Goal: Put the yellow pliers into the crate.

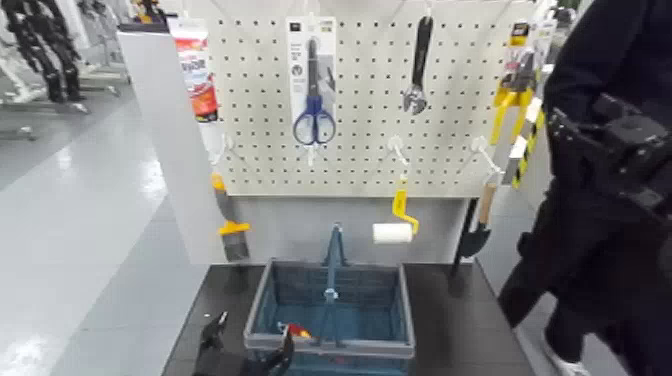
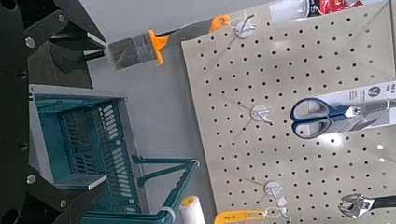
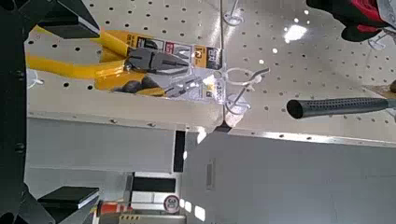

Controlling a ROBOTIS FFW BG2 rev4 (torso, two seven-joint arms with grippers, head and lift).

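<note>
Right wrist view: the carded yellow-handled pliers [image 3: 149,62] are hanging on the pegboard [image 3: 308,56], and the right end effector [image 3: 75,107] is moving toward their long curved handles, its fingers wide apart and clamping nothing. In the head view the pliers are hanging at the board's right side, handles downward, well apart from the blue shopping basket [image 1: 331,348], which is sitting on the dark worktop [image 1: 450,310]. The left end effector [image 1: 250,345] is idling at the basket's near left corner, also spread and empty.

The step in hand is looking like the grasp, with the placing still to come. I am judging the metal head heavy and stiff, the handle sleeves firm but perhaps a little slick, and the retail card [image 3: 173,54] thin and bendy — nothing fragile, though the card could be creasing. The best hold is going across both handles, close below the pivot, where weight is balancing; gripping only the handle ends would be inviting a swing. Before lowering, the card is needing to come cleanly off its hook — pulling sideways could be tearing it. A person [image 1: 600,60] is standing close on the right, so a modest path is making sense.
</note>
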